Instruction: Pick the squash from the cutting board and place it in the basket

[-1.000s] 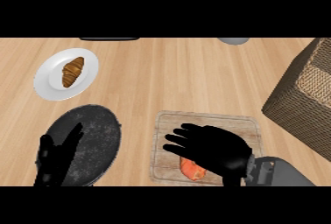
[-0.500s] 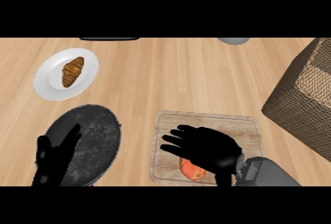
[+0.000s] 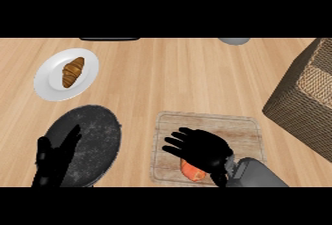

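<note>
Shifted slightly leftward, right hand (image 3: 202,151) hovers with fingers spread, holding nothing, over squash (image 3: 192,170) on cutting board (image 3: 240,127). Squash likely firm, smooth, light; grasp across its middle.

Left hand: the black left hand (image 3: 55,160) shows at the view's lower left, rising from the lower edge
Left hand pose: palm flat, fingers straight and pointing up the view, one finger set a little apart toward the right; at rest
Right hand: the black right hand (image 3: 202,151) shows right of the view's middle, low down, its back turned to the camera
Right hand pose: fingers spread, pointing to the upper left, relaxed with a slight bend, not closed
Right forearm: the grey right forearm (image 3: 256,173) enters at the lower right edge and slants up and left to the wrist
Separation: the two hands are well apart, no contact between them
</note>
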Tool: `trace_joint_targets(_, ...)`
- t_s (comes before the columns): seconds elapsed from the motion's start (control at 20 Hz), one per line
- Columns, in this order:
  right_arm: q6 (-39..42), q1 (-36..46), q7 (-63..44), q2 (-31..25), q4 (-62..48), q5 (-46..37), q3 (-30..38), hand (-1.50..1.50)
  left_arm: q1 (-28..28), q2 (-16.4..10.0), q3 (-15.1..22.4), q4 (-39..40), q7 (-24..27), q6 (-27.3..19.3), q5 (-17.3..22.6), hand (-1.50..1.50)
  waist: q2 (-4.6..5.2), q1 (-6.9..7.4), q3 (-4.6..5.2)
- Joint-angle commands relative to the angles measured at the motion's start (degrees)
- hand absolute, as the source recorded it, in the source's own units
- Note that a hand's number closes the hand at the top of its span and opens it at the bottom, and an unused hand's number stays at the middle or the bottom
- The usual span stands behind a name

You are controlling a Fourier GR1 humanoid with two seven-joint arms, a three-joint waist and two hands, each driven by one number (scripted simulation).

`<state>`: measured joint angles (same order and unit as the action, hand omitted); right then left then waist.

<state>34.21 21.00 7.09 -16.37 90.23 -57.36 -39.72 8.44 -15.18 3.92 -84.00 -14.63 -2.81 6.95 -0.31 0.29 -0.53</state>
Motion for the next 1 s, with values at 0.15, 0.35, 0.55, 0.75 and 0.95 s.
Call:
trace_joint_targets(0.15, -2.19, 2.67, 6.09, 2.06, -8.24, -2.18, 3.20, -1.50, -0.02, 2.55, 0.46, 4.64, 1.45, 0.29, -2.10, 0.00, 0.40, 0.10, 0.53)
trace_joint_targets(0.35, -5.21, -4.15, 4.54, 2.65, -3.81, -6.16, -0.22, -1.50, 0.24, 1.91, -1.04, 2.65, -0.75, 0.58, -2.04, 0.00, 0.30, -0.13, 0.52)
trace_joint_targets(0.55, -3.62, -1.26, 3.12, 6.52, -7.74, -7.83, 1.03, -1.50, 0.39, 1.57, -2.02, 3.30, -0.22, 2.29, -1.60, 0.00, 0.34, 0.06, 0.53)
trace_joint_targets(0.75, -10.17, -1.98, 9.13, 3.95, -9.16, -10.84, -0.78, 1.50, -1.65, 0.22, -4.29, 5.09, 0.01, 4.38, -0.34, 0.00, 0.36, -0.07, 0.53)
trace_joint_targets(0.95, -12.84, -3.81, 10.32, 2.37, -5.20, -13.64, -1.47, 1.50, -2.19, 2.59, -2.98, 5.36, 0.32, 1.57, -3.23, 0.00, 0.30, -0.37, 0.53)
